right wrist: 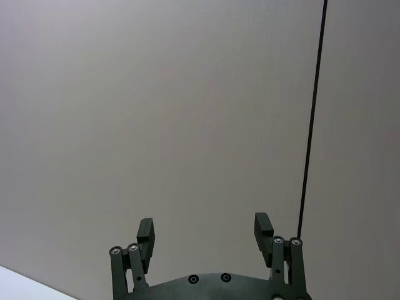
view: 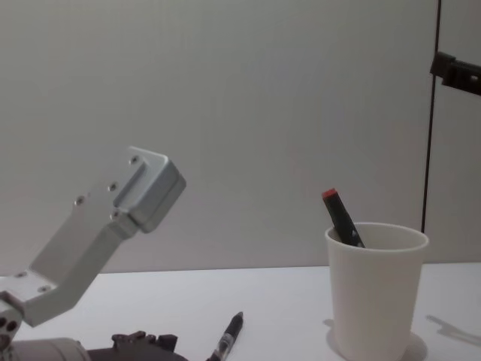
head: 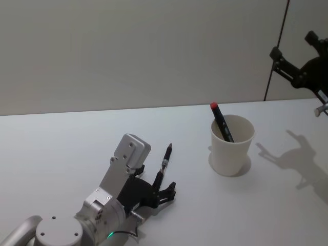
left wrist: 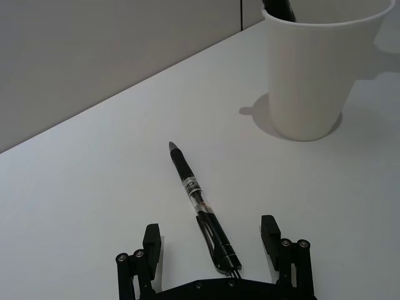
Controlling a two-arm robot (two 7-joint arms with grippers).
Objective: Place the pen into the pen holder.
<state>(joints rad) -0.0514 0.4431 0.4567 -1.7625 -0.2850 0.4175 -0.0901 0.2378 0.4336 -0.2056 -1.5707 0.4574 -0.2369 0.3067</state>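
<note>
stretching back to a plain grey wall (head: 128,51), the white table (head: 61,143) carries everything here; a thin dark seam (head: 275,51) runs down the wall toward the right. at the near left, the pen (left wrist: 190,187) lies flat on the table, its tip pointing away toward the wall and its rear end reaching in between the fingers of the left tool (left wrist: 211,228). that tool sits low over the table, spread wide, one finger on each side of the pen and neither pressing on it; it holds nothing. to the right, well apart from the pen, the pen holder (head: 231,148) stands upright with a red-capped pen (head: 220,120) leaning inside. at the far right, the right tool (right wrist: 205,228) hangs high above the table facing the wall, fingers apart and empty.
</note>
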